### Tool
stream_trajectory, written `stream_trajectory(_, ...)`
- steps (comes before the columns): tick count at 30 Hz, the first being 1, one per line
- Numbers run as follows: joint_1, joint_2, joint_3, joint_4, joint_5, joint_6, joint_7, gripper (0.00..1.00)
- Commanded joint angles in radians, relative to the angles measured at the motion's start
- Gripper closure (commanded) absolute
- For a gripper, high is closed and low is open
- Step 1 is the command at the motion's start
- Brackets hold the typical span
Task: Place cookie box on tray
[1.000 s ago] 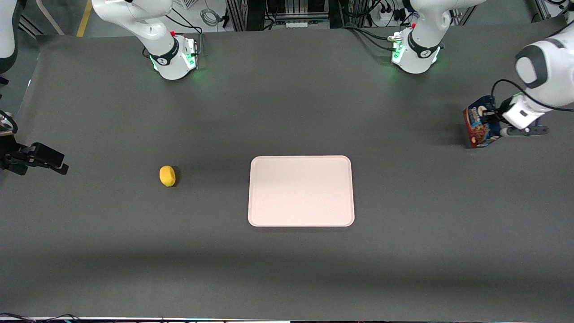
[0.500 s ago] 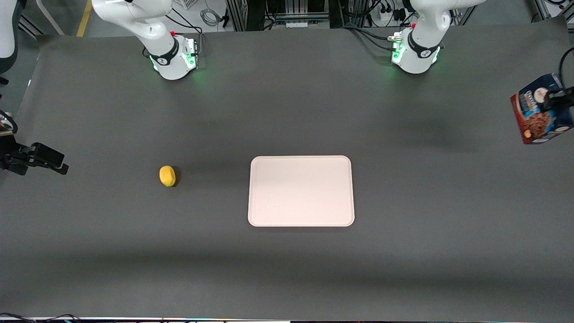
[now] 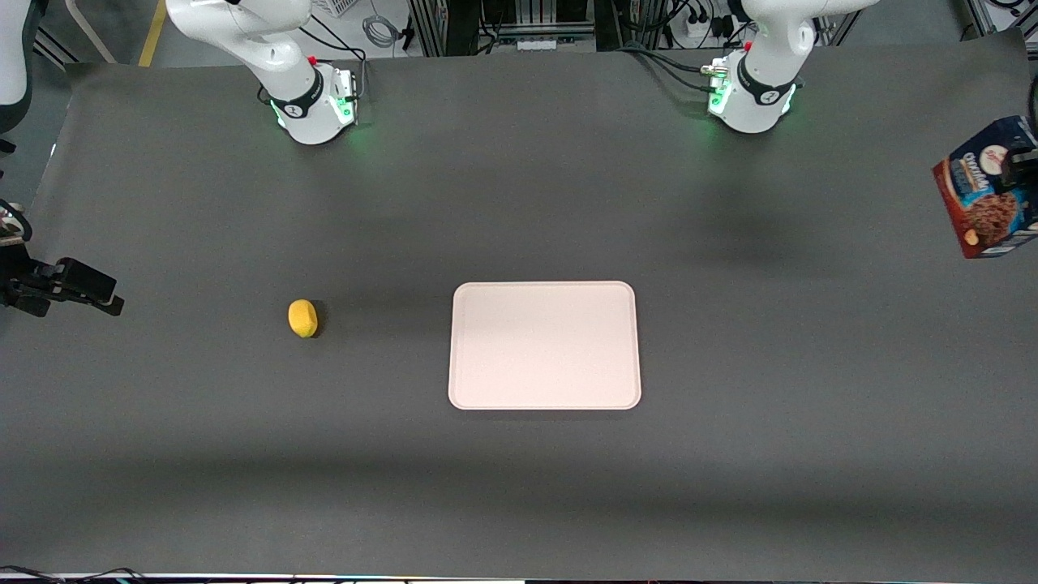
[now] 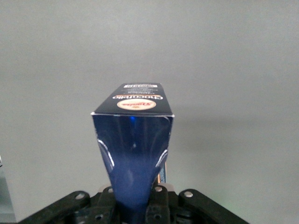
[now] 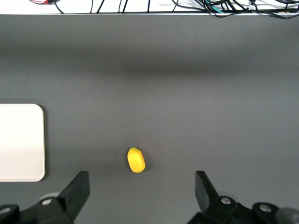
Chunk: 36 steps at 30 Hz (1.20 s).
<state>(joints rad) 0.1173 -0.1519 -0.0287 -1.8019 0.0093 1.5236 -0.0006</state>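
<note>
Gripper: closed on the narrow end of the cookie box, the carton walls dented inward where the fingers pinch; sits at the working arm's end of the table, mostly cut off at the edge of the front view.
Cookie box: held clear of the table, tilted, cookie-picture face turned toward the front camera; wrist view shows its blue side and printed end flap with only bare grey surface beneath.
Grip quality: looks firm, judging by the creases; how deep the fingers reach along the box cannot be told, as the box itself hides them.
Table: dark grey mat, box's faint shadow falling toward the middle.
Tray: flat, pale pink, nothing on it; well apart from the box, toward the table's centre and nearer the front camera.
Yellow lump: beside the tray toward the parked arm's end; not part of the job.
Done: pick and lift, as far as can be judged.
Left: carry across to above the tray, lower, release so the box rests inside the rim.
Progress estimate: roughly a third.
</note>
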Motion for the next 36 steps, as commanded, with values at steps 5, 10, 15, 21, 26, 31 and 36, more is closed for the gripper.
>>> stream_trajectory(5,-0.004,0.038,-0.279,0.044,-0.159,0.012,-0.347,0.97)
stream_trajectory(10,-0.013,0.066,-0.396,0.042,-0.167,0.066,-0.377,0.98)
stream_trajectory(15,-0.015,0.104,-0.516,0.042,-0.166,0.125,-0.482,0.97)
stream_trajectory(21,-0.021,0.167,-0.612,0.036,-0.155,0.201,-0.611,0.97)
stream_trajectory(26,-0.056,0.23,-0.649,0.027,-0.123,0.277,-0.725,0.97)
stream_trajectory(31,-0.123,0.31,-0.651,0.026,-0.037,0.349,-0.811,0.97)
stream_trajectory(36,-0.182,0.403,-0.652,0.027,0.099,0.417,-0.904,0.97)
